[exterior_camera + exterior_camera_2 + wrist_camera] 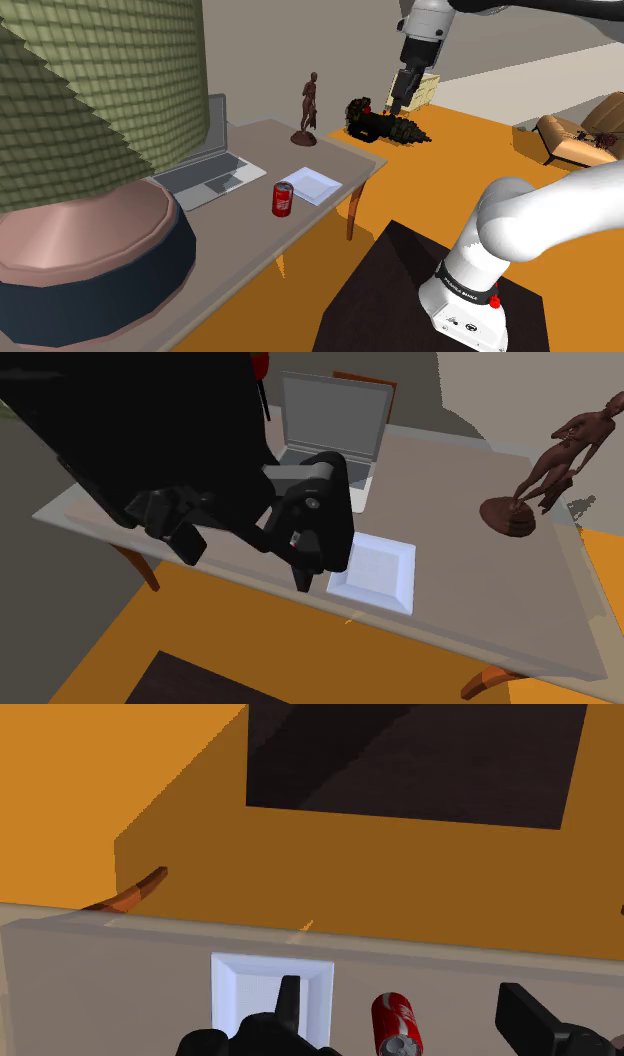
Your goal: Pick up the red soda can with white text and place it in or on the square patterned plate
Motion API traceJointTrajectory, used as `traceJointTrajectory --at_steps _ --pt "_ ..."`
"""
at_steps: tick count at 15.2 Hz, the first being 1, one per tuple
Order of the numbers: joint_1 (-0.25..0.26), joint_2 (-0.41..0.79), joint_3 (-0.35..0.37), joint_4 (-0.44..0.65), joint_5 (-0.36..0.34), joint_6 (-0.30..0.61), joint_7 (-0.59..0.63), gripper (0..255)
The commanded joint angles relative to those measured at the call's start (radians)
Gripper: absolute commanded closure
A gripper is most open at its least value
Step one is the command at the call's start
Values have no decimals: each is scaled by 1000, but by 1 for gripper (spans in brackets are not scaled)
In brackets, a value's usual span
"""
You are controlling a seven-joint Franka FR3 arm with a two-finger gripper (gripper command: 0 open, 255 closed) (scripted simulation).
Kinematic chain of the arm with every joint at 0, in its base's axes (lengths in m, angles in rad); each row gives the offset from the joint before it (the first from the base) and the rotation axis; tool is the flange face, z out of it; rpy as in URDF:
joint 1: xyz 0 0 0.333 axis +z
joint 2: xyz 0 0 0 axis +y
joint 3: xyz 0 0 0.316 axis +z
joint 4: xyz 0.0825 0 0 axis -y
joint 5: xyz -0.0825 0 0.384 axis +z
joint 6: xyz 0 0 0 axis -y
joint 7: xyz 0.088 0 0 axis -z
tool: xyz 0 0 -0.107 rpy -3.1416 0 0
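The red soda can [282,199] with white text stands upright near the front edge of the grey table [255,140]. Just beyond it, toward the shoulder view's right, lies the square white plate [310,185]. My gripper [398,101] hangs high above the floor, off the table's front edge, well away from both. In the wrist view the gripper [400,996] is open, its black fingers [288,1002] apart, with the can [398,1024] far below between them and the plate [270,989] beside it. The second exterior view has the gripper [250,557] looming in front of the plate [380,570].
A dark figurine [310,108] on a round base stands at the table's back. An open laptop [205,165] sits beside a big lamp [90,150]. The floor [430,170] is orange, with my dark stand [400,290] and an armchair [580,135] on it.
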Motion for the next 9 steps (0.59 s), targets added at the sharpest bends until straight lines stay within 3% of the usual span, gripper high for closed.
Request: traceJointTrajectory --at_steps 1,9 --pt "0 0 0 0 0 0 0 0" --pt "17 185 13 -78 31 251 61 0"
